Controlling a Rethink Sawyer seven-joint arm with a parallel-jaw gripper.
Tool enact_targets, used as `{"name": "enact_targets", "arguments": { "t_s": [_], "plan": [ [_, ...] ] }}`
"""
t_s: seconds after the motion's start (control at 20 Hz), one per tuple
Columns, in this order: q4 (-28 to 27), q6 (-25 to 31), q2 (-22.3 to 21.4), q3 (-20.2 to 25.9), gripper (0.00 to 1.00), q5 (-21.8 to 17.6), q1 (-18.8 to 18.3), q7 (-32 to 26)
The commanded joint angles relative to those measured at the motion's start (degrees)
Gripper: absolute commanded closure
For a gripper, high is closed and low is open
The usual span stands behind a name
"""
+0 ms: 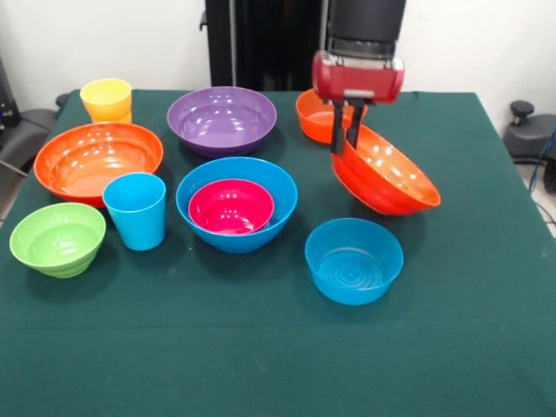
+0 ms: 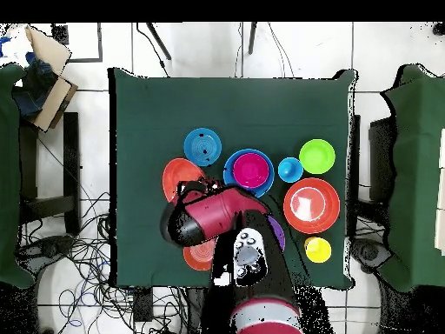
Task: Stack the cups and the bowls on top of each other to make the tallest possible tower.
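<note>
My gripper (image 1: 346, 143) is shut on the rim of a large orange bowl (image 1: 391, 178), which hangs tilted at the right of the table; from above this bowl (image 2: 178, 177) shows beside the red wrist. A large blue bowl (image 1: 195, 187) at the centre holds a magenta bowl (image 1: 230, 206) nested inside. A medium blue bowl (image 1: 354, 259) sits in front of the held bowl. The sky blue cup (image 1: 135, 210) stands upright left of the nested pair. The yellow cup (image 1: 106, 98) stands at the back left.
A second large orange bowl (image 1: 97, 158) and a lime green bowl (image 1: 57, 237) sit at the left. A purple bowl (image 1: 221, 117) and a small orange bowl (image 1: 311, 113) stand at the back. Green cloth (image 1: 261, 356) covers the table.
</note>
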Motion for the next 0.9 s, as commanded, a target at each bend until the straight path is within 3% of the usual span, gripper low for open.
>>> {"name": "enact_targets", "arguments": {
  "t_s": [0.05, 0.9],
  "plan": [
    [5.6, 11.1, -8.3, 13.0, 1.0, 2.8, -4.8, -8.8],
    [4.6, 19.7, -11.7, 23.2, 1.0, 3.7, -15.3, -14.8]
  ]
}}
